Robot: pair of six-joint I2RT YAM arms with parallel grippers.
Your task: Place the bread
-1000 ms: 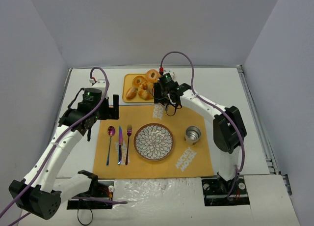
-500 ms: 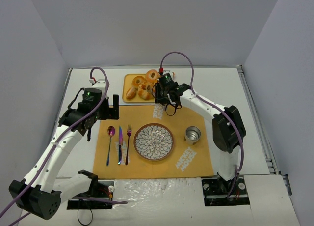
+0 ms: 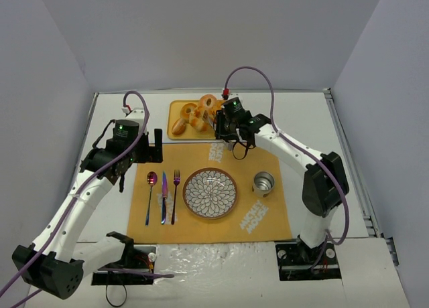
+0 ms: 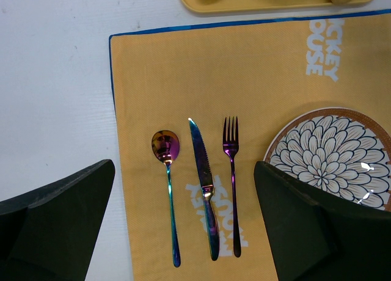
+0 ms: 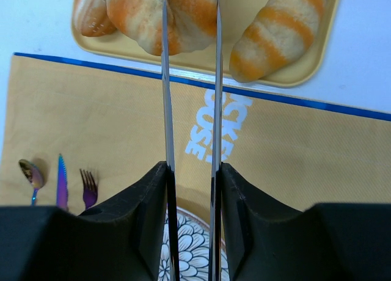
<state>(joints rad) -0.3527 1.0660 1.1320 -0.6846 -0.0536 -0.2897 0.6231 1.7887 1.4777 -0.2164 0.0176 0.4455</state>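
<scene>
Left jaws: spread wide, empty, above the fork (image 4: pixel 231 153). Right jaws: pinched shut on a bread roll (image 5: pixel 189 12) over the tray (image 5: pixel 287 79), well apart from the plate (image 3: pixel 210 193). Risk: the thin grip on soft bread may tear it or let it slip mid-carry.

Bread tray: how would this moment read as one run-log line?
right tool: shut on bread roll over tray | left tool: open, above cutlery | plate: no bread yet
</scene>
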